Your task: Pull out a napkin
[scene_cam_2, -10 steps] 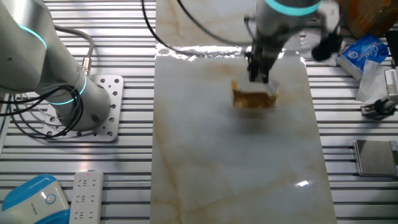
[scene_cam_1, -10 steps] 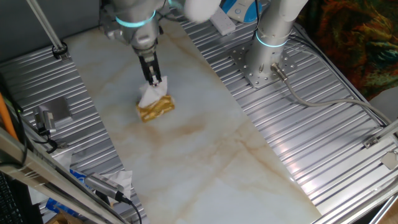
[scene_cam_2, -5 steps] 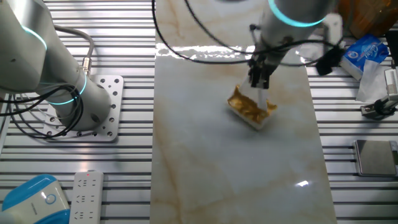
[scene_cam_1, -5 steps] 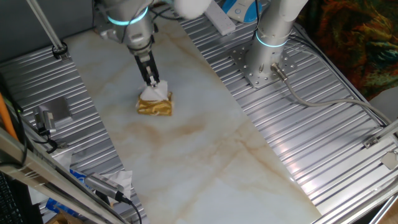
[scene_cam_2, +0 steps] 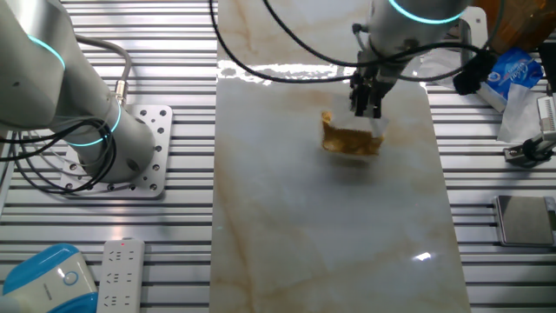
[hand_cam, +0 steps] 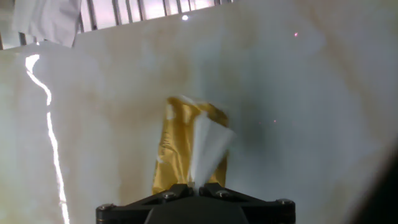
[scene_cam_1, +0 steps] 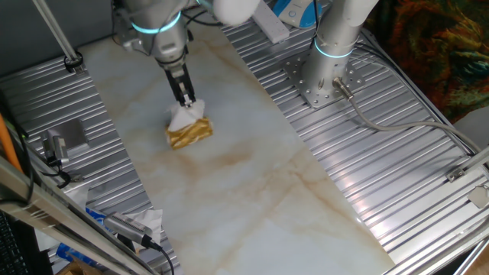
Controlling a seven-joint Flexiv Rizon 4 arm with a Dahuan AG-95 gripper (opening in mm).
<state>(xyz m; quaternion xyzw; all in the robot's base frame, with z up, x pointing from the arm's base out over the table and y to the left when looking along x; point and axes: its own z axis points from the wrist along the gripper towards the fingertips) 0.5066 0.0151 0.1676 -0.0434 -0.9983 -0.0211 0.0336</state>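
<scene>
A shiny gold wrinkled packet [scene_cam_1: 190, 134] hangs above the marble slab; it also shows in the other fixed view [scene_cam_2: 351, 141] and in the hand view [hand_cam: 177, 149]. A white napkin [scene_cam_1: 183, 116] sticks up out of the packet's top, and shows in the hand view [hand_cam: 208, 146] as a stretched white cone. My gripper [scene_cam_1: 186, 98] stands just above the packet and is shut on the napkin's tip; in the hand view [hand_cam: 196, 185] the two black fingers pinch the white sheet. In the other fixed view the gripper [scene_cam_2: 367, 109] hides most of the napkin.
A second robot arm's base [scene_cam_1: 325, 72] stands on the ribbed metal table to the right of the slab. A white paper wad with blue items [scene_cam_1: 126, 225] lies at the near left. A blue and white pack [scene_cam_2: 504, 74] and a power strip lie on the table.
The gripper has stayed shut on the napkin and shifted a little; the gold packet has swung and tilted under it.
</scene>
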